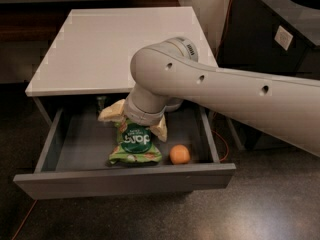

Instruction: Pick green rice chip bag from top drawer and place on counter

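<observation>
The green rice chip bag (134, 144) lies in the open top drawer (125, 181), near its front middle, logo facing up. My gripper (134, 119) reaches down into the drawer from the right; its cream fingers (112, 112) spread to either side of the bag's upper end, one at the left and one at the right. The gripper and its grey wrist cover the bag's top edge. The light grey-white counter (110, 44) above the drawer is bare.
A small orange ball (179, 154) lies in the drawer to the right of the bag. A dark green can (101, 103) stands at the drawer's back left, partly hidden under the counter edge. A black cabinet (280, 29) stands at the right.
</observation>
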You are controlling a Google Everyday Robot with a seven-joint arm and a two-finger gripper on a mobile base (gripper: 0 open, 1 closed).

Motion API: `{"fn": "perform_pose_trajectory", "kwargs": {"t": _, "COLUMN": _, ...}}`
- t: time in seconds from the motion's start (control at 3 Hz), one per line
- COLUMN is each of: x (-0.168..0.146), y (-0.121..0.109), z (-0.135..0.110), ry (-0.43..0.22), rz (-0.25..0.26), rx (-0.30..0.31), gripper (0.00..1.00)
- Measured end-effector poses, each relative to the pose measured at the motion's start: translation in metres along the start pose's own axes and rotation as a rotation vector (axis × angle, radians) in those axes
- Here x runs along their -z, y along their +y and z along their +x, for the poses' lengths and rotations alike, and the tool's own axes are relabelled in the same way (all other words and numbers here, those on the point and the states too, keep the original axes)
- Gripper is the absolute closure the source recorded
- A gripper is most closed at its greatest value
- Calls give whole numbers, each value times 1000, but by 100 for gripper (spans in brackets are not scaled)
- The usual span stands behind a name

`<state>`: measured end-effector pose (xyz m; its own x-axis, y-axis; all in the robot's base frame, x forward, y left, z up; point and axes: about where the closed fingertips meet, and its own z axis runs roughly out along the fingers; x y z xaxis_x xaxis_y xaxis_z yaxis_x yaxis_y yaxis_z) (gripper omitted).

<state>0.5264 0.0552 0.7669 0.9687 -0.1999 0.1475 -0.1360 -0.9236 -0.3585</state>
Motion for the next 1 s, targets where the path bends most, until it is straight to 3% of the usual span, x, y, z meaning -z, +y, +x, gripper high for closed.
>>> {"fn": "perform_pose_trajectory", "kwargs": {"t": 0.33, "x": -17, "y": 7, "z": 5, "ry": -14, "rz": -35, "rx": 33, "gripper": 0}}
{"fn": "perform_pose_trajectory", "kwargs": {"t": 1.0, "x": -87, "y": 19, "z": 25, "ry": -66, "rz": -142, "rx": 279, "gripper": 0}}
